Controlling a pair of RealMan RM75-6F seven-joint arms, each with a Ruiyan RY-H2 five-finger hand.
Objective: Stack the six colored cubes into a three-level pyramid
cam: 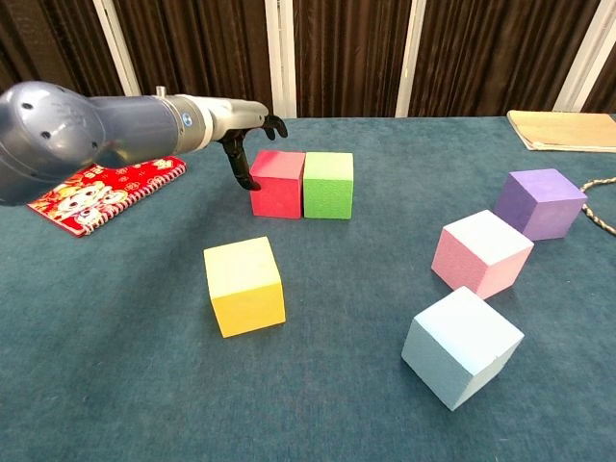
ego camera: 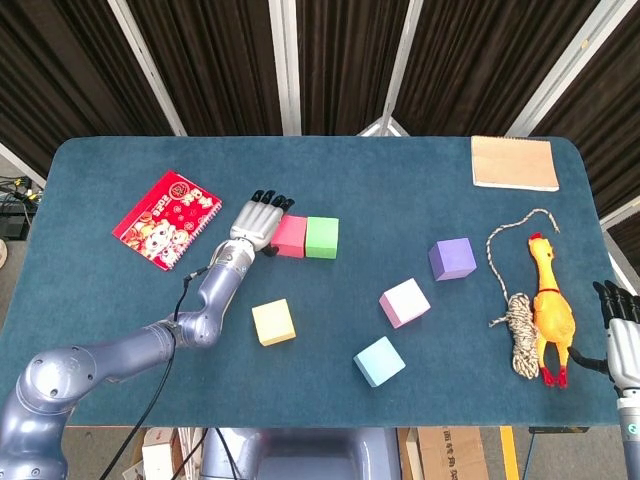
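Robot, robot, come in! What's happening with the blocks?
Left hand open beside red cube. Right hand idle at table edge. Red touches green cube. Nothing stacked.

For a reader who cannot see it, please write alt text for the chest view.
The robot's left hand hovers, fingers curled down, just left of a red cube that sits flush against a green cube on a blue table. Yellow, pink, light blue and purple cubes lie scattered singly in front.
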